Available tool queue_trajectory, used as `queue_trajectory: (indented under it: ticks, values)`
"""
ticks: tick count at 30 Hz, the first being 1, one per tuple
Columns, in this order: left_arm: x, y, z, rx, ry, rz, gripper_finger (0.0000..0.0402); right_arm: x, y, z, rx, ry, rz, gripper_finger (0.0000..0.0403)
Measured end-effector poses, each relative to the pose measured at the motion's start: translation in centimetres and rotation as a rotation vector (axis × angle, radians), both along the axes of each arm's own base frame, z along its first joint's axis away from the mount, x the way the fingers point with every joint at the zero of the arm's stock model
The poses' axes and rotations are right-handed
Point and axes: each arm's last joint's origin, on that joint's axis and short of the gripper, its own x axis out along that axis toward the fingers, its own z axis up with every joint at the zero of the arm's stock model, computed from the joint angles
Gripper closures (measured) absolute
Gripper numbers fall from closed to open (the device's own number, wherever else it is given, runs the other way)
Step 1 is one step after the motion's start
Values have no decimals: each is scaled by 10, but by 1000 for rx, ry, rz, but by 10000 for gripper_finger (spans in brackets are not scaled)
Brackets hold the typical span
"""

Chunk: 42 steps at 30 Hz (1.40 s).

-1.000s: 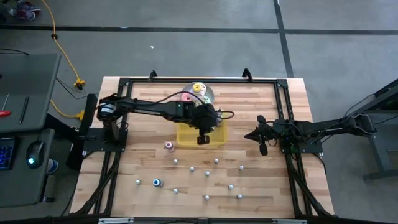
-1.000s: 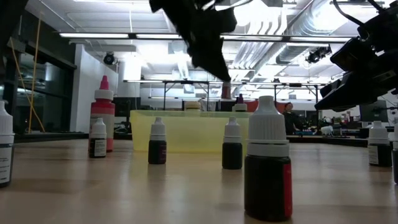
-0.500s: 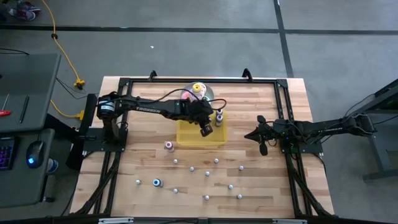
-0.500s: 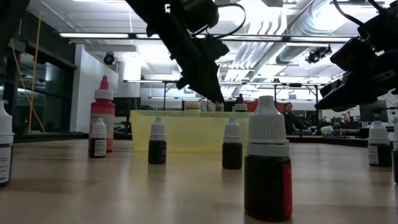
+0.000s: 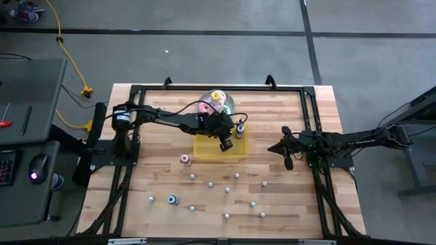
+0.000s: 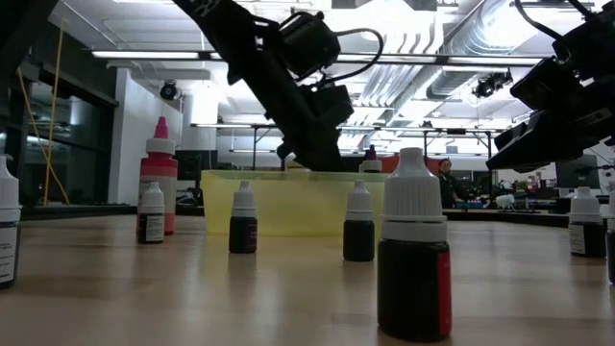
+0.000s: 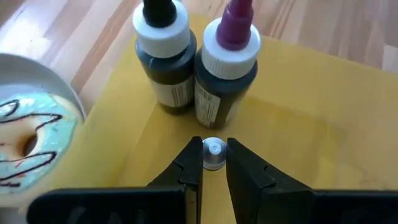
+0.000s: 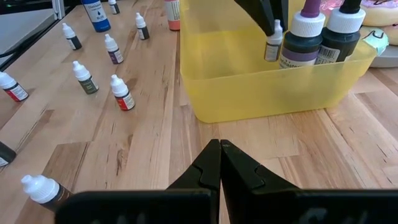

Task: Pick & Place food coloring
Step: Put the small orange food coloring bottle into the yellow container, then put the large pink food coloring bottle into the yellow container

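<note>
Right now, nearest the low camera, loose food coloring bottles (image 5: 227, 190) dot the bench (image 5: 157, 218). Beyond them, left tool (image 7: 213, 163) is down inside the yellow tray (image 5: 204, 151), clamped on a small bottle (image 7: 213, 153) beside two bigger bottles (image 7: 194, 59) standing close ahead. Right tool (image 8: 219, 155) waits closed, beside the tray. Farthest: plate of ring toys (image 5: 216, 101).

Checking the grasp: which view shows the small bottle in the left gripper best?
Left wrist view: the small bottle sits pinched between the left gripper fingers, over the yellow tray. Right wrist view shows it from the side. High and low views hide it behind the arm.
</note>
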Motion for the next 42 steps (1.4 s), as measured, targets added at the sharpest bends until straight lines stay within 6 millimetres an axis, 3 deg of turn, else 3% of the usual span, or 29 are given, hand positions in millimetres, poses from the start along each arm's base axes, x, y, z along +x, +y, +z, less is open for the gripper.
queue_trajectory:
  ticks: [14,22,33,42]
  values:
    - [7,4,-21,2,25,9,360,0,0,0,0,-1,0,402]
    - [6,4,-21,26,35,-11,358,0,0,0,0,-1,0,402]
    - [6,4,-22,32,40,-17,313,0,0,0,0,-1,0,402]
    - [7,4,-21,34,28,-17,306,0,0,0,0,-1,0,402]
